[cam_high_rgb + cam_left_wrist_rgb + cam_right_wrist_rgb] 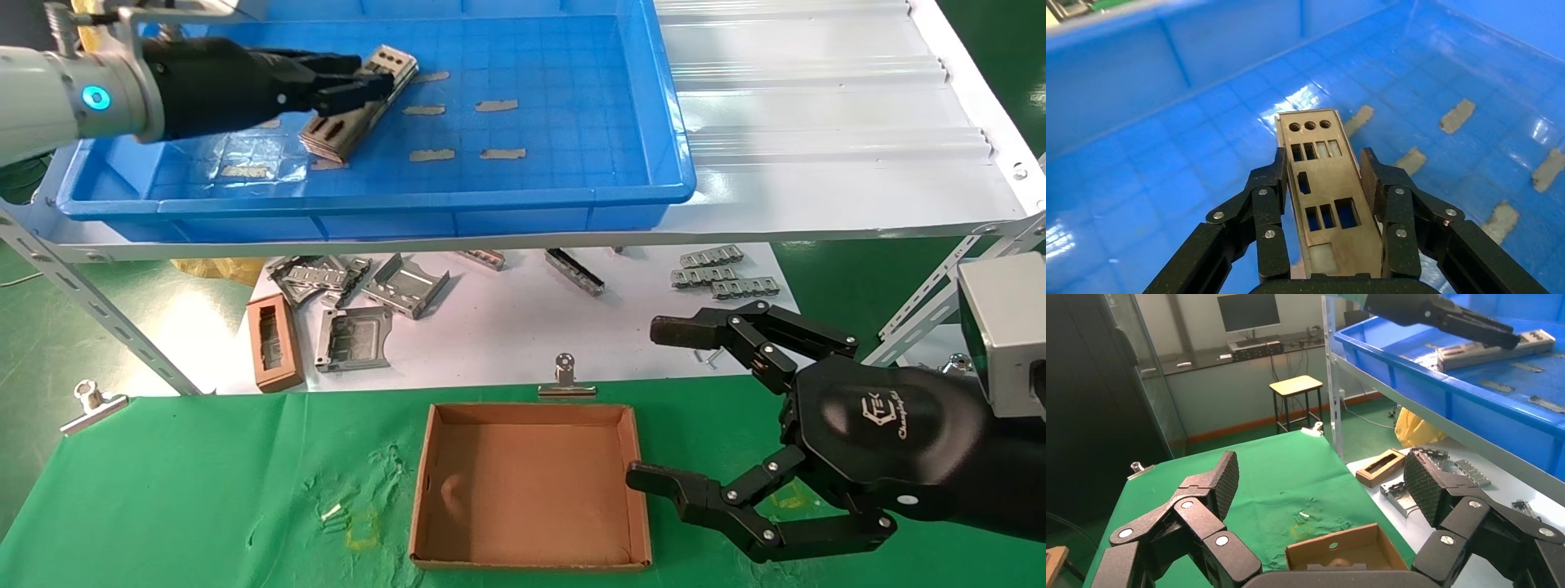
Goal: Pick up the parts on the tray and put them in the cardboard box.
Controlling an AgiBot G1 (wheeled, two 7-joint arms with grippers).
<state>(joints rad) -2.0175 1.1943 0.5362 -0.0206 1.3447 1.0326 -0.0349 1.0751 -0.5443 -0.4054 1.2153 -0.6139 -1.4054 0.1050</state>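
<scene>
Two tools: only the left tool [347,82] is at work; the right tool [654,400] hangs spread wide and idle just beside the cardboard box [529,482], above the green-covered bench [204,490]

Left tool state: jaws set either side of the top plate; in the left wrist view one pad looks pressed to the plate's long edge and the other stands just off it, so I cannot tell whether the grip is made

The parts [359,106]: a small stack of punched plates lying on the floor of the tray [572,147], directly under and between the left tool's fingers; the top plate [1321,190] runs lengthwise out ahead of the tool

The cardboard box: empty, well apart from the left tool, below the shelf carrying the tray

Risk, thin plate: gripped by its narrow edges it could pivot or slip out on lifting; cause, little pad contact on thin metal

Risk, stack: a neighbouring plate may cling and come up too, then drop short of the box

Risk, transfer: the tray's wall stands between tool and box; a low carry could knock the plate loose
</scene>
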